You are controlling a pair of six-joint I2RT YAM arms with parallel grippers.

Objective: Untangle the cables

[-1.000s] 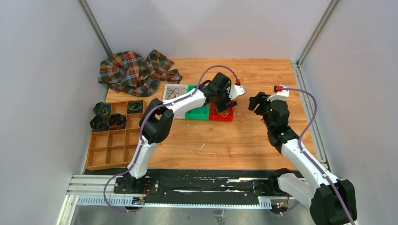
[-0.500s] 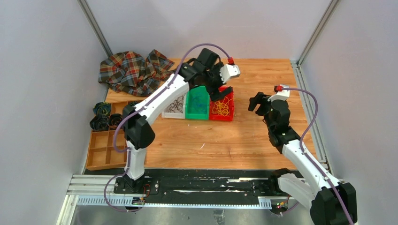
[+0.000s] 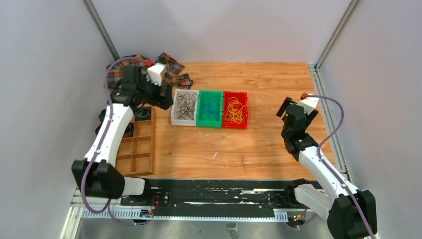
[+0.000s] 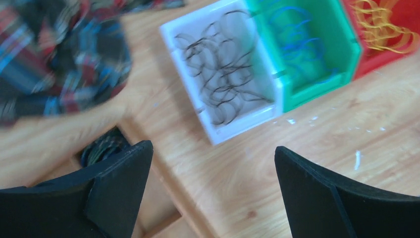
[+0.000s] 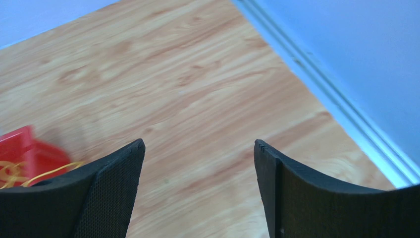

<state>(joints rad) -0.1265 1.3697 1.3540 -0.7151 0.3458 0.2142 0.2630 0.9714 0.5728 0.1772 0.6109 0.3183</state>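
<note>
The cables lie sorted in three bins at mid table. Black strands are in the white bin, blue-green strands in the green bin, and yellow strands in the red bin. In the left wrist view the black strands, blue-green strands and yellow strands all show. My left gripper is open and empty, above bare wood just left of the white bin. My right gripper is open and empty over bare wood right of the red bin.
A plaid cloth lies at the back left. A wooden compartment tray on the left holds dark coiled bundles, partly hidden by the left arm. The metal wall rail runs along the table's right edge.
My left arm has swung from over the red bin far to the left, ending beside the white bin. My right gripper has shifted a little to the right.
</note>
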